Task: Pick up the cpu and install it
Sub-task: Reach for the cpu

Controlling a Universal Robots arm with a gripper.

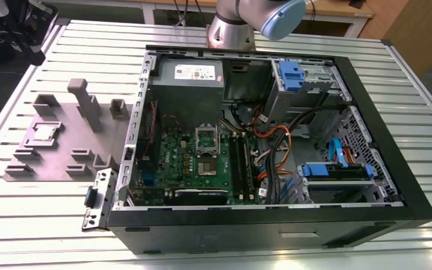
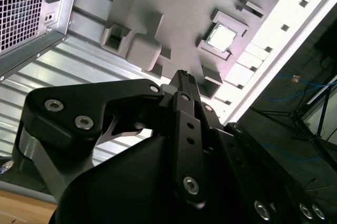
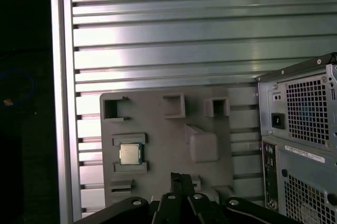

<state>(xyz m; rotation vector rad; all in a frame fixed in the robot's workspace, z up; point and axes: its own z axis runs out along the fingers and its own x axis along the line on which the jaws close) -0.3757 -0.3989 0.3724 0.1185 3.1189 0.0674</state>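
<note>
exterior view: silvery square cpu (image 1: pixel 43 132) lies nine o'clock of black case (image 1: pixel 276 239); my clenched, empty gripper (image 3: pixel 181 177) hangs apart above it.

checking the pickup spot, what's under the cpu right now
The cpu lies flat, silvery top up, in a raised pocket of the grey tray, which rests on the slatted metal table. Its underside and the pocket floor beneath are covered by the chip itself.
</note>
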